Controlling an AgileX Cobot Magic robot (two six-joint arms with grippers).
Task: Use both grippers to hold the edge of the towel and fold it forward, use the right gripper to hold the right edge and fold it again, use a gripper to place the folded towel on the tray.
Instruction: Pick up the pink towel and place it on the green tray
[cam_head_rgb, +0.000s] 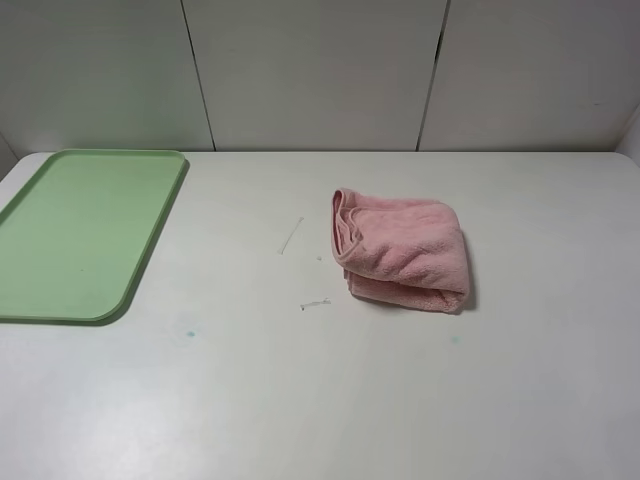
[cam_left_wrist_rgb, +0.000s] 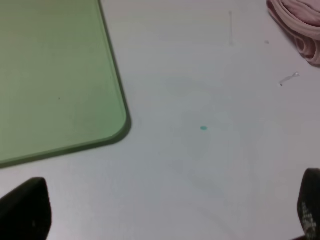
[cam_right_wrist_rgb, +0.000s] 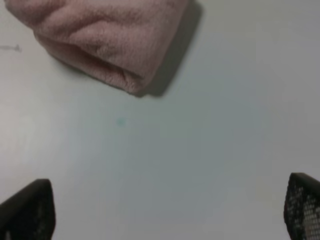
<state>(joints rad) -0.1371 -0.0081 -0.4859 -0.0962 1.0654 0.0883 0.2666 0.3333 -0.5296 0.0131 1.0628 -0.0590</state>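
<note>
A pink towel (cam_head_rgb: 402, 250) lies folded into a thick bundle on the white table, right of centre. It also shows in the right wrist view (cam_right_wrist_rgb: 100, 37), and its edge shows in the left wrist view (cam_left_wrist_rgb: 300, 25). A light green tray (cam_head_rgb: 80, 232) lies flat and bare at the far left, and shows in the left wrist view (cam_left_wrist_rgb: 55, 75). Neither arm shows in the exterior high view. The left gripper (cam_left_wrist_rgb: 165, 212) is open and empty above bare table near the tray's corner. The right gripper (cam_right_wrist_rgb: 170, 210) is open and empty, short of the towel.
The white table (cam_head_rgb: 300, 400) has small scraps of thread (cam_head_rgb: 315, 304) left of the towel and a faint teal spot (cam_head_rgb: 188, 333). White wall panels (cam_head_rgb: 310, 70) stand along the back edge.
</note>
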